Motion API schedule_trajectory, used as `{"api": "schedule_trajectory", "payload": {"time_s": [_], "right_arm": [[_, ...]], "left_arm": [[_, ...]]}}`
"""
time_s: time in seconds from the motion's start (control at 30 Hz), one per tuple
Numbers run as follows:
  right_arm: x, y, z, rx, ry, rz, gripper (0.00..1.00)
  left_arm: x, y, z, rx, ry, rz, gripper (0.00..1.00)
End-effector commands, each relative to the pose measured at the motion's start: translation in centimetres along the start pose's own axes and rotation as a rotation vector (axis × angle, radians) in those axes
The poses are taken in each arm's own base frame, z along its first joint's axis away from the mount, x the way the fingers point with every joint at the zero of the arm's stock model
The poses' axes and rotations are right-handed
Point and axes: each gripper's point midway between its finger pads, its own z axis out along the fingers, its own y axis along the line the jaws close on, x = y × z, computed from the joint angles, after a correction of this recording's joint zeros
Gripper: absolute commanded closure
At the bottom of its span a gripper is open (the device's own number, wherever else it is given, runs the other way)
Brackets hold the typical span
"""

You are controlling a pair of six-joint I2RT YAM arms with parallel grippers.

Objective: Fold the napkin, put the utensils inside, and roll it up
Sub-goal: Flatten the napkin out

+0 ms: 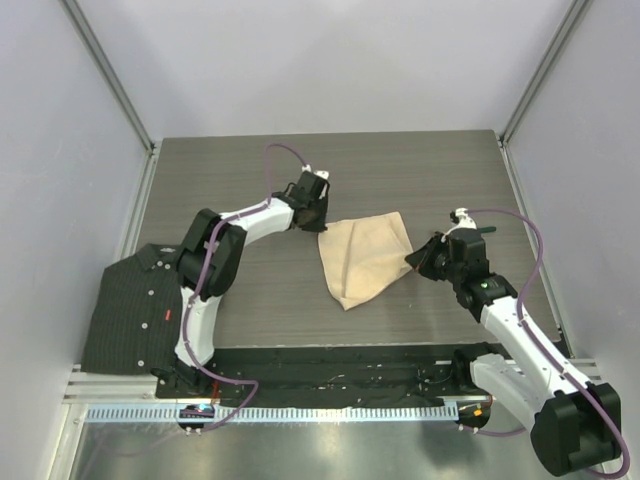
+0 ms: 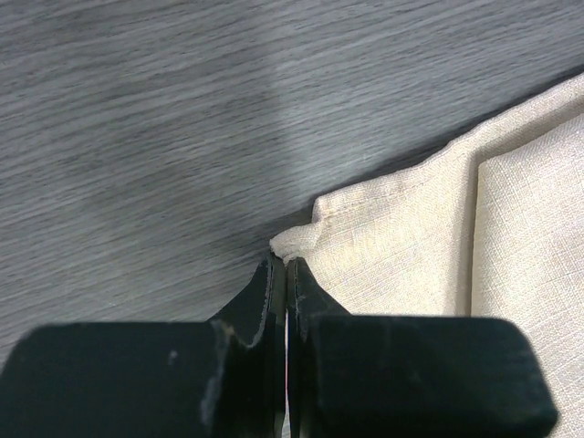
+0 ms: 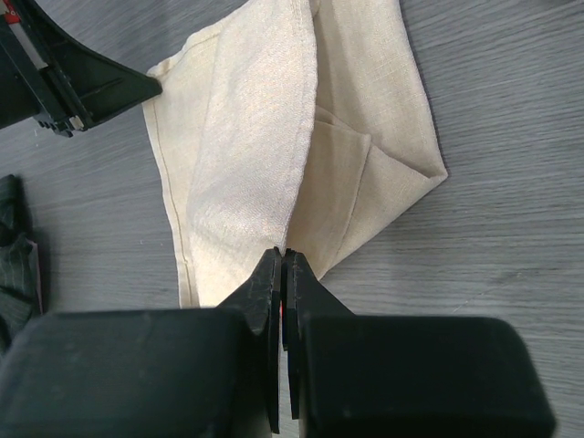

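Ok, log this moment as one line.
napkin partly folded | left tool shut on its corner | right tool shut on its edge

Bright, even overhead light, soft shadows; near fingers point(image 2: 246, 365) blurred in wrist views.

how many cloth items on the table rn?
2. The napkin, beige and partly folded, lies near the centre; a dark buttoned shirt lies at the near left. Anything smaller tucked under either one would not show.
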Motion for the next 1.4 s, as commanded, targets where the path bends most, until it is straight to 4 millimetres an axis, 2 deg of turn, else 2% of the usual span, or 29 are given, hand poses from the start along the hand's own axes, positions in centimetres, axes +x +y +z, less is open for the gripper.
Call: {"api": "schedule_trajectory", "payload": {"time_s": [0.0, 0.07, 0.1, 0.13, 0.2, 0.23, 0.3, 0.33, 0.4, 0.43, 0.5, 0.53, 0.57, 0.6, 0.63, 0.67, 0.73, 0.77, 0.83, 0.87, 0.9, 0.97, 1.07, 1.1, 1.23, 1.27, 1.3, 1.33, 1.37], "right_arm": [[-3.2, 2.5, -0.8, -0.064, -0.079, -0.06, 0.99], [-5.5, 4.1, -1.4, -0.091, -0.123, -0.085, 0.99], [-6.2, 4.6, -1.6, -0.091, -0.136, -0.096, 0.99], [-8.4, 6.1, -2.5, -0.112, -0.186, -0.109, 0.99], [-10.4, 6.7, -3.3, -0.09, -0.224, -0.132, 0.99], [-12.6, 8.1, -4.5, -0.109, -0.275, -0.144, 0.99], [-14.6, 9.0, -5.9, -0.099, -0.324, -0.164, 0.99], [-16.8, 10.6, -7.7, -0.123, -0.384, -0.175, 0.99], [-18.9, 11.0, -9.5, -0.09, -0.444, -0.189, 0.99], [-20.8, 12.4, -11.6, -0.108, -0.505, -0.199, 0.99], [-22.3, 12.7, -13.6, -0.082, -0.554, -0.211, 0.99], [-23.6, 13.7, -15.9, -0.099, -0.609, -0.216, 0.99], [-24.0, 13.8, -16.8, -0.093, -0.626, -0.218, 0.99], [-24.4, 14.0, -17.9, -0.088, -0.651, -0.222, 0.99], [-25.1, 14.6, -19.9, -0.102, -0.699, -0.225, 0.99], [-25.3, 14.6, -20.6, -0.1, -0.712, -0.228, 0.99], [-25.7, 14.9, -22.0, -0.106, -0.746, -0.234, 0.99], [-25.7, 14.9, -21.9, -0.104, -0.74, -0.236, 0.99], [-25.9, 14.7, -21.5, -0.088, -0.736, -0.24, 0.99], [-25.9, 14.4, -20.4, -0.069, -0.716, -0.241, 0.99], [-25.9, 14.2, -19.8, -0.053, -0.708, -0.245, 0.99], [-26.1, 12.9, -17.0, 0.02, -0.667, -0.26, 0.99], [-26.4, 10.5, -13.9, 0.146, -0.629, -0.275, 0.99], [-26.3, 9.6, -11.9, 0.187, -0.591, -0.28, 0.99], [-23.7, 6.0, -6.8, 0.284, -0.463, -0.278, 0.99], [-23.0, 5.9, -5.7, 0.27, -0.434, -0.279, 0.99], [-21.3, 4.7, -3.9, 0.282, -0.378, -0.275, 0.99], [-20.5, 4.4, -3.0, 0.274, -0.348, -0.274, 0.99], [-20.0, 4.4, -2.2, 0.26, -0.33, -0.271, 0.99]], "left_arm": [[-4.1, -1.1, -3.0, 0.049, -0.102, -0.052, 1.0], [-6.3, -0.5, -5.2, 0.056, -0.159, -0.106, 1.0], [-8.4, -0.6, -7.7, 0.075, -0.227, -0.13, 1.0], [-9.4, 0.0, -8.9, 0.097, -0.251, -0.158, 1.0], [-11.0, 0.7, -11.6, 0.121, -0.315, -0.216, 1.0], [-12.7, 1.6, -14.5, 0.137, -0.376, -0.241, 1.0], [-13.5, 2.8, -17.2, 0.148, -0.421, -0.29, 1.0], [-14.8, 3.9, -20.3, 0.16, -0.483, -0.315, 1.0], [-15.4, 5.0, -22.9, 0.168, -0.526, -0.355, 1.0], [-15.8, 6.1, -26.0, 0.163, -0.574, -0.369, 1.0], [-16.1, 7.0, -28.8, 0.146, -0.621, -0.376, 1.0], [-16.2, 7.8, -30.4, 0.128, -0.641, -0.384, 1.0], [-16.3, 7.9, -32.9, 0.126, -0.686, -0.377, 1.0], [-16.4, 8.2, -34.4, 0.114, -0.712, -0.372, 1.0], [-16.4, 8.2, -35.6, 0.107, -0.729, -0.365, 1.0], [-16.4, 8.0, -37.7, 0.11, -0.771, -0.356, 1.0], [-16.4, 7.6, -39.5, 0.123, -0.798, -0.341, 1.0], [-16.3, 7.4, -39.9, 0.125, -0.802, -0.338, 1.0], [-16.2, 7.4, -40.1, 0.13, -0.804, -0.329, 1.0], [-15.9, 7.6, -39.7, 0.12, -0.789, -0.334, 1.0], [-15.8, 7.8, -38.6, 0.115, -0.758, -0.339, 1.0], [-15.4, 8.2, -36.7, 0.106, -0.706, -0.34, 1.0], [-14.1, 8.6, -32.4, 0.106, -0.593, -0.356, 1.0], [-13.7, 8.7, -31.3, 0.113, -0.57, -0.357, 1.0], [-10.3, 9.1, -24.9, 0.134, -0.414, -0.395, 1.0], [-9.4, 9.4, -23.7, 0.127, -0.388, -0.407, 0.98], [-7.9, 10.0, -22.2, 0.108, -0.352, -0.42, 0.91], [-7.1, 10.6, -21.0, 0.082, -0.328, -0.431, 0.66], [-6.7, 10.8, -20.5, 0.074, -0.318, -0.433, 0.5]]}}
